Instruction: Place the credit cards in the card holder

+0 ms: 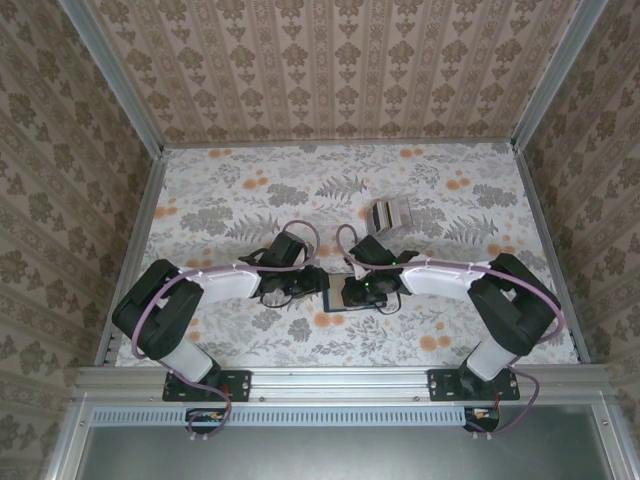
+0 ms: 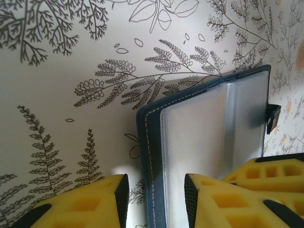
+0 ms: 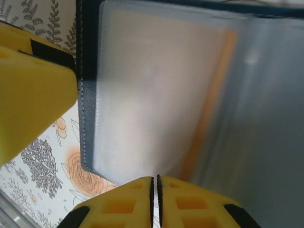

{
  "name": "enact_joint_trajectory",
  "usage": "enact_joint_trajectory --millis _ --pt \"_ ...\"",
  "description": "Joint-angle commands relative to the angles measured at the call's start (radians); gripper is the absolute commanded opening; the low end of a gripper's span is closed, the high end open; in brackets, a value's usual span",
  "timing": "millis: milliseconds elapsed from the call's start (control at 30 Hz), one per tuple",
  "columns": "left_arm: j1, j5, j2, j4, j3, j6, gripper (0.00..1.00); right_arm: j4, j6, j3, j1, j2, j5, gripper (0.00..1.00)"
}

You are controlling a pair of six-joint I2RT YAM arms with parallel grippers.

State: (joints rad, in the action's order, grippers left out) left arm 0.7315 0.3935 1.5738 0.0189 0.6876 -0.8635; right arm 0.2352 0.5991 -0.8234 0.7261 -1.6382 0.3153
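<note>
On the flowered table (image 1: 220, 180), midway between the left and right edges and closer to the near edge than to the far one: the card holder (image 1: 343, 293), lying open and flat, clear pockets facing up. On either side of it, one arm each: left gripper (image 1: 297, 287) at its left side, right gripper (image 1: 372, 290) at its right side. Farther back and slightly to the right, well apart from the holder: the loose credit cards (image 1: 388, 213), in a small grey stack.

From the left wrist: left gripper (image 2: 156, 199) open, yellow fingers (image 2: 95, 202) spread, the stitched navy border of the card holder (image 2: 209, 142) in the gap between them, touching neither pad as far as visible. Snap tab (image 2: 272, 116) at the opposite border.

From the right wrist: right gripper (image 3: 155, 204) closed, pads together with only a hairline between, just at the near border of a clear sleeve (image 3: 266, 118) of the card holder (image 3: 88, 95). Impossible to tell whether the thin plastic is pinched. Inside the holder, under the plastic: one pale card (image 3: 156, 95) with an orange edge, blurred.
</note>
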Motion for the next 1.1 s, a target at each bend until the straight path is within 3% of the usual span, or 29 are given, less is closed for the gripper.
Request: enact_joint_trajectory --millis 0,267,433,533,767,1067 --pt "-0.009 0.013 0.013 0.034 -0.006 -0.010 0.38 -0.052 0.024 -0.015 0.009 -0.055 0.032 0.14" --pt "-0.036 0.022 -0.015 0.018 -0.017 0.011 0.38 0.105 -0.038 -0.091 -0.027 0.122 -0.072 0.26" --pt "-0.045 0.032 -0.037 -0.004 -0.020 0.029 0.38 0.138 -0.097 -0.101 -0.165 0.293 -0.183 0.42" --pt "-0.051 0.034 -0.062 -0.029 -0.021 0.054 0.39 0.150 -0.160 -0.124 -0.272 0.322 -0.228 0.50" --pt "-0.090 -0.030 -0.184 -0.134 -0.046 0.109 0.41 0.210 -0.250 -0.306 -0.437 0.197 -0.297 0.55" --pt "-0.115 -0.145 -0.359 -0.326 -0.074 0.164 0.44 0.276 -0.295 -0.517 -0.502 -0.107 -0.218 0.59"
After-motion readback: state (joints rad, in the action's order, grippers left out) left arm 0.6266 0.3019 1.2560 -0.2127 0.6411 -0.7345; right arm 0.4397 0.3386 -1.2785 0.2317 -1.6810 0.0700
